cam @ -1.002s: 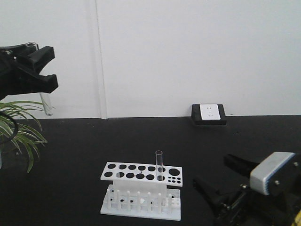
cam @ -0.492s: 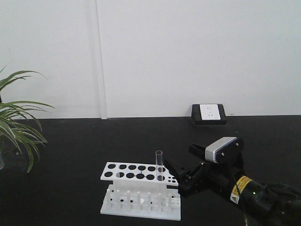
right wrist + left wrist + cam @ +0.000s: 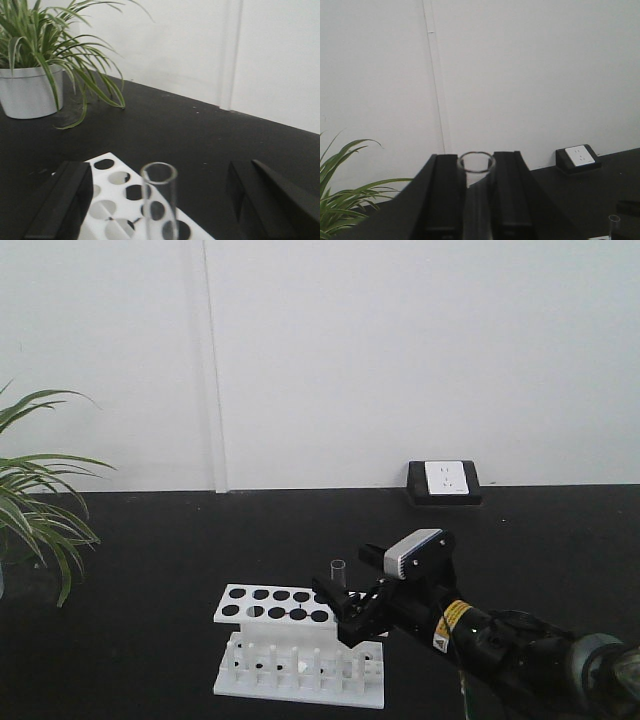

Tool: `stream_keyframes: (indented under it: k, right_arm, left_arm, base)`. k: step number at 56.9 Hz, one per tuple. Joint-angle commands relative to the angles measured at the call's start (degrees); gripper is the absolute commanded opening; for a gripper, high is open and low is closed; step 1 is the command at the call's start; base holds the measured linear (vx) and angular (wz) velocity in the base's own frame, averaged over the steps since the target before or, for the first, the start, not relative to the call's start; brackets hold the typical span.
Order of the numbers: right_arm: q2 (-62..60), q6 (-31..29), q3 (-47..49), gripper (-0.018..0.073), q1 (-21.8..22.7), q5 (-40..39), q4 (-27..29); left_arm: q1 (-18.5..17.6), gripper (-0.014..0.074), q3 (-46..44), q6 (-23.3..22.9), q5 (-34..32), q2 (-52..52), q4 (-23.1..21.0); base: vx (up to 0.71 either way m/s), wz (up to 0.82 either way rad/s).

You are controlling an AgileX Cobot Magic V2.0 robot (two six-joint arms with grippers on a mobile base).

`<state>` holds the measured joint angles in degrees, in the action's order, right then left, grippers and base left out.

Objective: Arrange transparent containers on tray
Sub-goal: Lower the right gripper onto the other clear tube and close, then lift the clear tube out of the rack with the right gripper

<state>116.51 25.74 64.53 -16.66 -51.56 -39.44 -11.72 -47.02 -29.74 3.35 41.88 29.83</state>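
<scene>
Right wrist-mounted view sets the rack test tube (image 3: 159,200) upright between the 2 fingers (image 3: 60,200) of our right hand (image 3: 342,608). They stand wide on either side of it, with a gap to the glass on both sides, so nothing is gripped yet.

That is what has changed. In the front view 1 second ago this hand sat low at the right edge, well apart from the white rack (image 3: 300,640). By 0.5 seconds ago it was just beside the rack, and now it brackets the tube, which stands in a front-row hole near the rack's right end. Over the same second our left hand (image 3: 476,165) has gone from the front view, where it had been at the upper left edge. Its own wrist camera shows it closed narrow on the held test tube (image 3: 476,200), open rim toward the lens and only wall behind.

We judge that 1 tube is already lifted and under way, and the other is about to be taken. The yellow tray appears in none of our views, so we cannot say how near either tube is to it. Next we should close softly on the glass and lift straight up, or the light rack may tip on the desk (image 3: 150,560).
</scene>
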Motion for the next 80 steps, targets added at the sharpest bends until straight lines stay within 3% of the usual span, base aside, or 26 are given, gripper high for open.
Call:
stream_keyframes:
  k: [1,13,19,24,35,50,59,67,80]
  right_arm:
    - [-1.4,-0.4,3.5,0.0592,-0.6,-4.6,1.2]
    - [2.3,-0.2,7.0,0.0579,-0.7,-4.8,1.6]
    - [2.4,-0.2,7.0,0.05,-0.7,-4.8,2.3]
    - [2.4,-0.2,7.0,0.0375,-0.7,-4.8,2.6]
    - [2.2,-0.2,7.0,-0.0015,-0.7,-4.8,2.8]
    - [-2.1,-0.1,7.0,-0.0013,-0.7,-4.1,2.8]
    - [-10.0,0.6,7.0,-0.0013,-0.7,1.1,2.7]
    - [-18.8,6.2,7.0,-0.0013,-0.7,9.2,-0.2]
    - [-32.4,18.6,5.9,-0.0013,-0.6,24.3,-12.2]
  left_arm:
    - [-0.2,-0.0003,-1.7,-0.6,-3.7,0.0,-0.4]
    - [-0.2,-0.0003,-1.7,-0.6,-3.7,0.0,-0.4]
    - [-0.2,-0.0003,-1.7,-0.6,-3.7,0.0,-0.4]
    - [-0.2,-0.0003,-1.7,-0.6,-3.4,0.0,-0.4]
    - [-0.2,-0.0003,-1.7,-0.6,-2.7,0.0,-0.4]
    - [-0.2,-0.0003,-1.7,-0.6,-2.5,0.0,-0.4]
    - [-0.2,-0.0003,-1.7,-0.6,-1.7,0.0,-0.4]
    - [-0.2,-0.0003,-1.7,-0.6,2.3,0.0,-0.4]
    - [-0.2,-0.0003,-1.7,-0.6,7.1,0.0,-0.5]
  base:
    - [0.0,0.0]
    - [0.0,0.0]
    - [0.0,0.0]
    - [0.0,0.0]
    - [0.0,0.0]
    - [0.0,0.0]
    - [0.0,0.0]
    - [0.0,0.0]
    - [0.0,0.0]
